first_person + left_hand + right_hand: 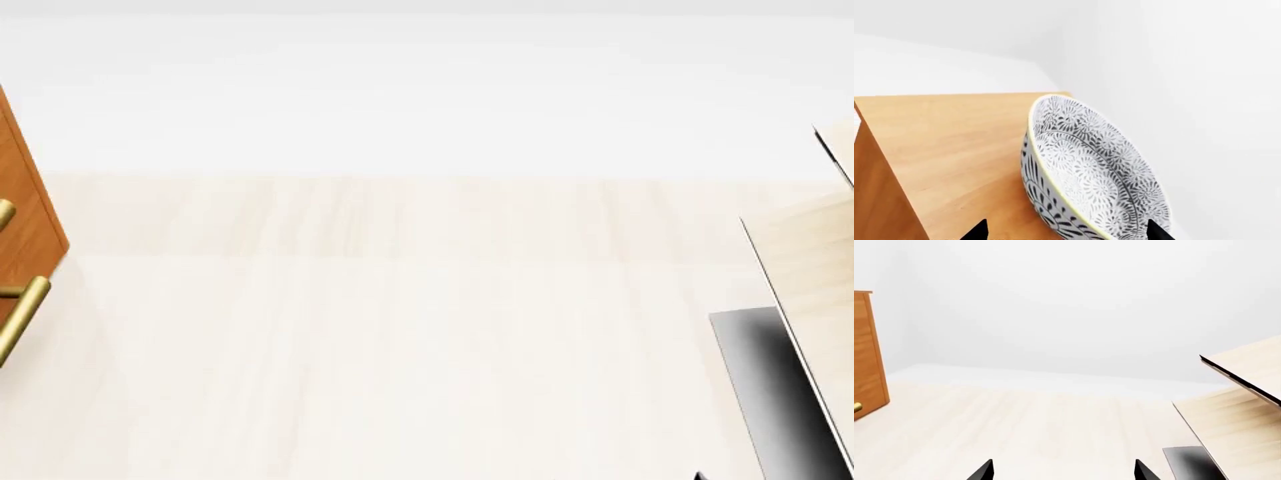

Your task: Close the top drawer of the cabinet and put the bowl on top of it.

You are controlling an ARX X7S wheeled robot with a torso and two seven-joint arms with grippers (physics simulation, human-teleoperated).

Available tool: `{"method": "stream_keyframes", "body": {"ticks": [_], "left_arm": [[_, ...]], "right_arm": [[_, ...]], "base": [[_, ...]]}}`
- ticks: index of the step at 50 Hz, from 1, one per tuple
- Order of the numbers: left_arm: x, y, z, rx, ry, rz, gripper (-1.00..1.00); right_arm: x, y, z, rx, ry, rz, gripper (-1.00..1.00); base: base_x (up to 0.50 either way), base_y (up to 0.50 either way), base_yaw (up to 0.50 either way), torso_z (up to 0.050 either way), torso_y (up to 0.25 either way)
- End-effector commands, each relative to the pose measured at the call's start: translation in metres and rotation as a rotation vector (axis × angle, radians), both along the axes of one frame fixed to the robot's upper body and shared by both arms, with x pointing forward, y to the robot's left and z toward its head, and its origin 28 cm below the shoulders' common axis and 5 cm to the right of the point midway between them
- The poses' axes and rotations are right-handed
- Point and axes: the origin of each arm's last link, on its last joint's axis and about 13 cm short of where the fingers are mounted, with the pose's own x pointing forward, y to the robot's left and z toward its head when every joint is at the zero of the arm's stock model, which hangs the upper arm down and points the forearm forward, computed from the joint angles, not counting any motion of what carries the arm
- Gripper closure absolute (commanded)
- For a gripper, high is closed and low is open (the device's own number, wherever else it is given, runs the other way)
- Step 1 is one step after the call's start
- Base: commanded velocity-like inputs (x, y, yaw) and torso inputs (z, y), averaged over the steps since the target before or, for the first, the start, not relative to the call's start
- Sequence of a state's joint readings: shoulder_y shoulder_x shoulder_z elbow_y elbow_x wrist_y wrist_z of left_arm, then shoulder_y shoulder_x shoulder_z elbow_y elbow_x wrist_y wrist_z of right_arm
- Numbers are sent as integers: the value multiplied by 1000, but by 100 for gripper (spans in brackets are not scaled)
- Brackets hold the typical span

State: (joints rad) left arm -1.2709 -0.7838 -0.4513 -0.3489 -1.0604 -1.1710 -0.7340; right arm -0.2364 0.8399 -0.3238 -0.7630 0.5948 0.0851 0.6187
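Here the bowl (1094, 172) sits on the cabinet (947, 150) top, between the left claw's (1066, 232) spread tips, apparently untouched. Right claw (1064, 471) tips apart, holding nothing, over bare floor (1054, 425).

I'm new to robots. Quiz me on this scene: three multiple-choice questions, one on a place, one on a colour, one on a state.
1. The bowl sits on:
A a wooden top
B the floor
C a shelf

2. The cabinet handles are:
A black
B brass
C white

3. The right claw is:
A shut on the bowl
B open and empty
C holding a handle

Answers:
1 A, the left wrist view shows the bowl on the wooden top.
2 B, they gleam gold on the cabinet.
3 B, its tips stand apart with only floor between.
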Motion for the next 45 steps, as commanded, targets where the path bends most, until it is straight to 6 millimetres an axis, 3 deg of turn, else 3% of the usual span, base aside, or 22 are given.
{"method": "stream_keyframes", "body": {"ticks": [1, 6, 8, 10, 11, 12, 14, 16, 18, 19, 21, 45], "left_arm": [[-12, -2, 4, 9, -36, -14, -100], [-18, -2, 6, 13, -48, -10, -100], [-20, -3, 7, 12, -55, -11, -100], [-22, -4, 8, 15, -62, -15, -100], [-23, -5, 8, 21, -64, -16, -100], [-23, -6, 8, 21, -67, -20, -100], [-26, -8, 8, 27, -74, -25, -100], [-27, -9, 7, 36, -78, -27, -100], [-29, -11, 6, 44, -84, -31, -100], [-30, -13, 6, 52, -85, -32, -100], [-31, -15, 7, 61, -93, -40, -100], [-67, -40, 9, 184, -167, -85, -100]], "right_arm": [[-1, 0, -1, -2, -3, 1, -100], [-1, 0, -2, -2, -3, 1, -100], [-1, -1, 17, -3, -4, 1, -100], [-1, 0, 2, -2, -6, 2, -100], [-1, 0, 14, -2, -5, 3, -100], [-1, 0, 3, -2, -5, 3, -100], [-1, 0, -1, -1, -6, 3, -100], [-2, 0, 16, -2, -7, 3, -100], [-2, -1, 0, -2, -8, 1, -100], [-3, -1, 14, -2, -10, 0, -100], [-2, -1, 0, -2, -8, -3, -100], [-3, -3, -3, 5, -7, -4, -100]], "base": [[0, 0, 0, 0, 0], [0, 0, 0, 0, 0], [0, 0, 0, 0, 0], [0, 0, 0, 0, 0], [0, 0, 0, 0, 0], [0, 0, 0, 0, 0], [0, 0, 0, 0, 0], [0, 0, 0, 0, 0], [0, 0, 0, 0, 0], [0, 0, 0, 0, 0], [0, 0, 0, 0, 0], [0, 0, 0, 0, 0]]}}
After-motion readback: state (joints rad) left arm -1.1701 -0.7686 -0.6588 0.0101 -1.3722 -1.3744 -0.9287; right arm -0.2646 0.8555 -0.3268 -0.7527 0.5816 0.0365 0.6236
